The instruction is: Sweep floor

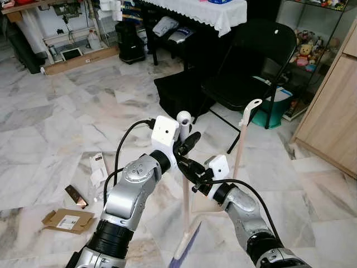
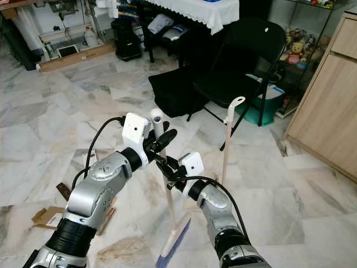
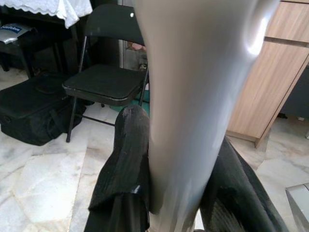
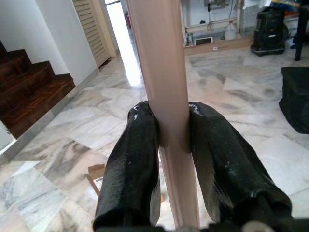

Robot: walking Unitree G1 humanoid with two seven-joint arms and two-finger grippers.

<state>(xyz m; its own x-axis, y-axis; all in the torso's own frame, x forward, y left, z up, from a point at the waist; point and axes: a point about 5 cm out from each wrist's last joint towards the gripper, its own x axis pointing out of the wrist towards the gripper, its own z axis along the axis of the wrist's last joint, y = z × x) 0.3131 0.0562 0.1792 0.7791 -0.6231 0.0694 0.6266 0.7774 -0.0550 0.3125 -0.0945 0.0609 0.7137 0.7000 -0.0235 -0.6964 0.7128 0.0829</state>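
Note:
A broom stands upright in front of me, with a pale beige handle (image 1: 185, 206), a white cap on top and purple bristles (image 1: 187, 245) on the marble floor. My left gripper (image 1: 188, 140) is shut on the handle just under the cap. My right gripper (image 1: 193, 173) is shut on it a little lower. In the left wrist view the handle (image 3: 193, 96) sits between the black fingers (image 3: 124, 164). The right wrist view shows the handle (image 4: 164, 87) clamped between both fingers (image 4: 133, 159). Litter lies on the floor to my left: a cardboard piece (image 1: 68, 220), a brown wrapper (image 1: 76, 196) and white paper (image 1: 99, 166).
A beige long-handled dustpan (image 1: 242, 139) stands just right of the broom. Behind it are a black folding chair (image 1: 251, 67), a black bag (image 1: 178, 92) and a teal bin (image 1: 274, 110). A wooden cabinet (image 1: 334, 111) lines the right side. A cloth-covered table (image 1: 206, 11) and a black vacuum (image 1: 129, 42) stand at the back.

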